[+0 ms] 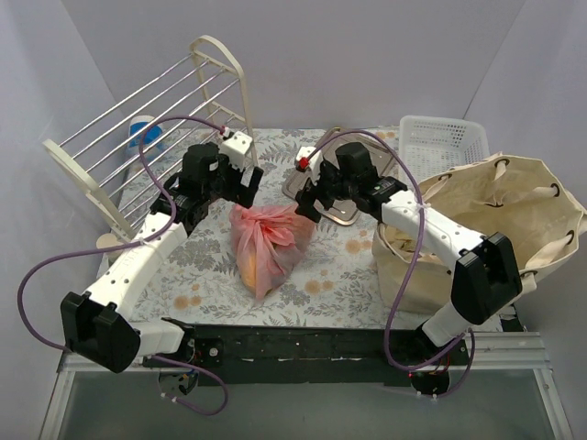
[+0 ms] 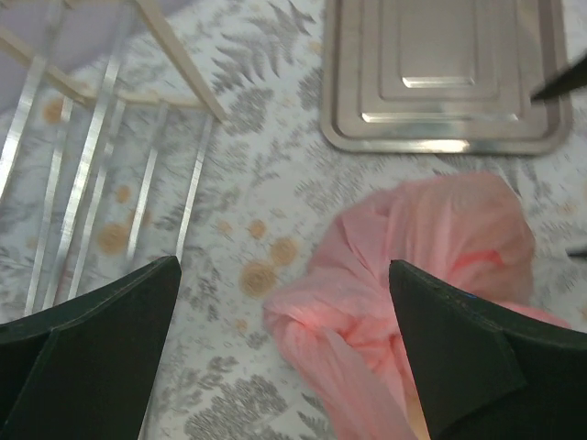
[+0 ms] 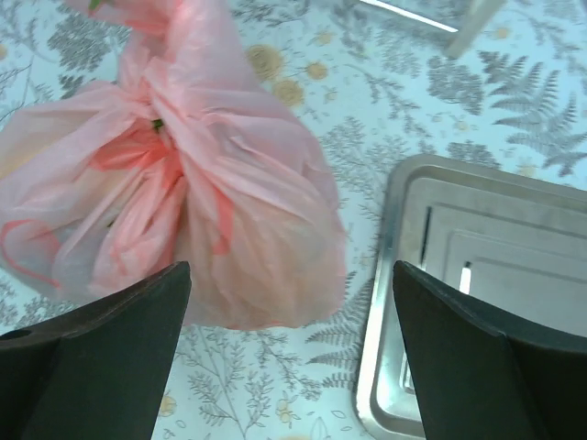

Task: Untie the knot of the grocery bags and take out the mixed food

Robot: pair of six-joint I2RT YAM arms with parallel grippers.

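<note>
Pink bag [image 1: 269, 243] at mid-table on the flowered cloth [image 1: 348, 266], tied shut, bulging, narrowing toward the near edge. Yellow-orange shape dimly visible through the plastic low down; too veiled to name.

Left claw [image 1: 246, 186] released, fingers spread wide, gripping nothing, poised above the bag's far left corner. From the left wrist: a twist [image 2: 307, 321] of pink plastic low between the two fingers, closer to the right one; bulk of the bag off to the right, partly hidden behind that finger.

Right claw [image 1: 310, 200] likewise released, spread wide, empty, above the bag's far right corner and over the near left part of the tray [image 1: 347, 218]. From the right wrist: bag filling left and middle, knot [image 3: 160, 137] gathered up and left of the gap, rounded end of the bag lying between the fingers. Tray on the right of that view, near the bag, a strip of cloth between them.

Tote [image 1: 500, 215] standing open at the right edge, beside the right arm, well apart from both claws. Basket [image 1: 440, 142] just beyond it. Rack [image 1: 138, 128] leaning at far left.
</note>
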